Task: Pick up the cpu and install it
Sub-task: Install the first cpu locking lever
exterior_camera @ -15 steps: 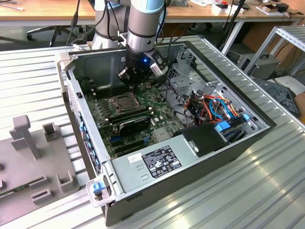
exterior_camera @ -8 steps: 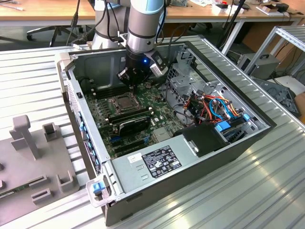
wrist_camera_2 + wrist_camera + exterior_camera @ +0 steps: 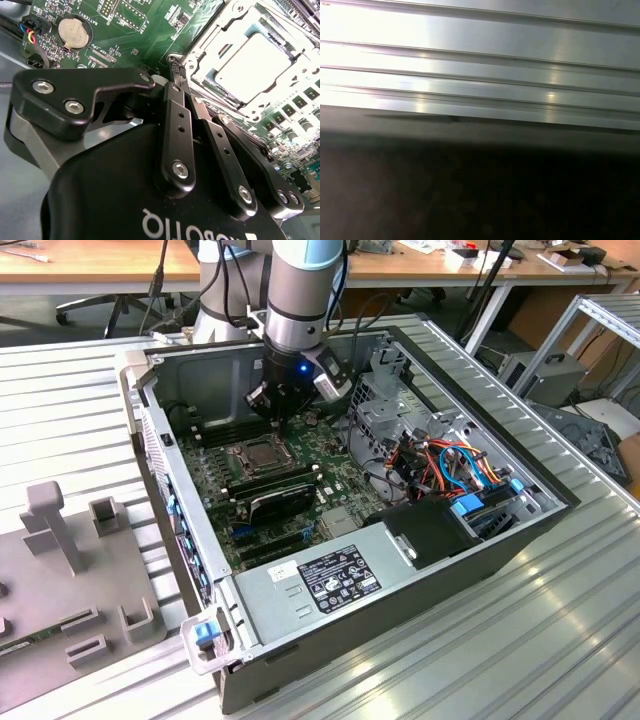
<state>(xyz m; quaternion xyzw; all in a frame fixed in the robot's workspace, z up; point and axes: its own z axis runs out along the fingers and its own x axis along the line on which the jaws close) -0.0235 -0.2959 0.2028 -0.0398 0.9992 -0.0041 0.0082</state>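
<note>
One cpu [image 3: 252, 62] sits in its socket; light, thin, fragile, best held by edges. My tool [image 3: 176, 70] looks closed, empty.

The computer case [image 3: 400, 570] lies open on the worktop [image 3: 560, 640]. Inside the computer case lies the motherboard [image 3: 290, 500]. The cpu [image 3: 255, 453] sits in its socket on the motherboard, toward the exterior view's left of the board; the second wrist view shows it [image 3: 252, 60] inside the socket frame [image 3: 210, 47]. The gripper [image 3: 278, 412] hangs inside the computer case, just behind the cpu. The memory sticks [image 3: 280, 485] lie in front of the cpu. The power supply [image 3: 330, 580] sits at the front wall of the computer case. The cable bundle [image 3: 450, 470] lies at the exterior view's right of the motherboard. A fixture plate [image 3: 70, 570] rests on the worktop, at the exterior view's left of the computer case.
</note>
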